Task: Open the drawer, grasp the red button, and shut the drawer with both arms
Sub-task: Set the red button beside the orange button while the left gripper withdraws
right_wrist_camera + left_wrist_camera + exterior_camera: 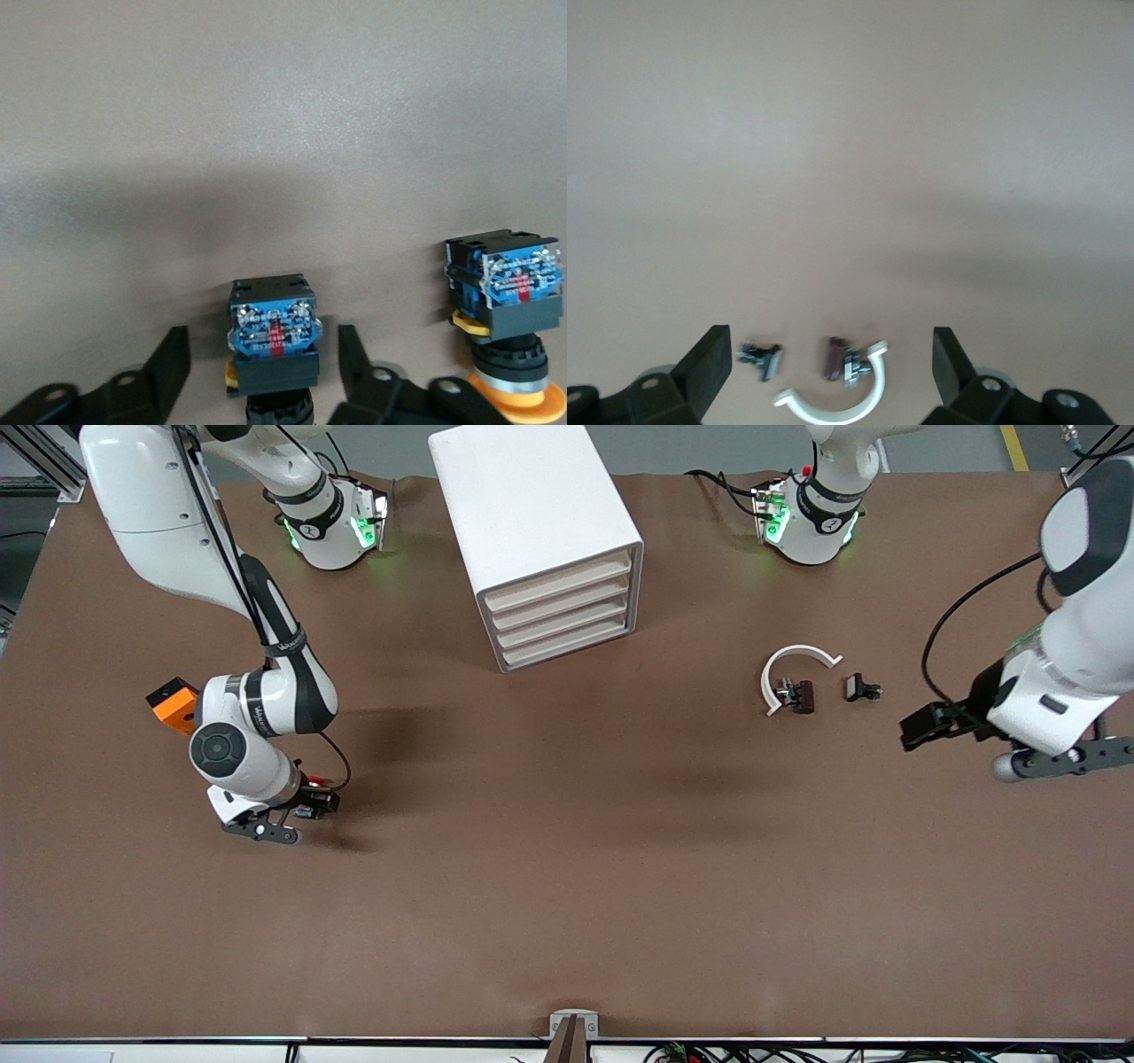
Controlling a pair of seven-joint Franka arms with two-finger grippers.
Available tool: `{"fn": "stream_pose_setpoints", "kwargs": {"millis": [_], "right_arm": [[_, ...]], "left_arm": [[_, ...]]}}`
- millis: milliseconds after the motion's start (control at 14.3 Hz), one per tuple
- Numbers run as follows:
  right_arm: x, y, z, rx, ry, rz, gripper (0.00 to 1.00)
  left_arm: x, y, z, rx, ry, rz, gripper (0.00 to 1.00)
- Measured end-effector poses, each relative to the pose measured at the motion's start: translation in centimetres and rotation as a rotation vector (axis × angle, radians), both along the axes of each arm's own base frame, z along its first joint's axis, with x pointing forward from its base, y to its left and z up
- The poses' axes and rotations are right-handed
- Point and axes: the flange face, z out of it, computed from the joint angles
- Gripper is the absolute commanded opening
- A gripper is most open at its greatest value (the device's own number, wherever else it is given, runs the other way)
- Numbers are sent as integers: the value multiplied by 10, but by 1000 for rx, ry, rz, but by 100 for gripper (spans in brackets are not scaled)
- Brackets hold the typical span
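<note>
The white cabinet stands between the arms' bases, and all four of its cream drawer fronts sit flush. My right gripper is low over the table toward the right arm's end. It is open, with its fingers either side of the button and a gap at each side. The button's black body and blue contact block show in the right wrist view, and a bit of its red cap shows in the front view. My left gripper hangs open and empty above the table toward the left arm's end.
A second button with an orange-yellow cap lies beside the first. An orange cube sits by the right arm's forearm. A white curved clip and two small dark parts lie near the left gripper.
</note>
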Motion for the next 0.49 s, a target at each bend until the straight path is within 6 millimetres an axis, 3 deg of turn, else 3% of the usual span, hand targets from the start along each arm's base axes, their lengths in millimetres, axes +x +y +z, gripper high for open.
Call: {"fn": "stream_pose_setpoints", "kwargs": {"millis": [280, 490], "right_arm": [[15, 2, 26, -3, 3, 2, 100], [26, 3, 68, -13, 69, 15, 100]], "left_arm": [[-18, 1, 27, 21, -2, -47, 100], [-37, -3, 50, 41, 5, -65, 100]]}}
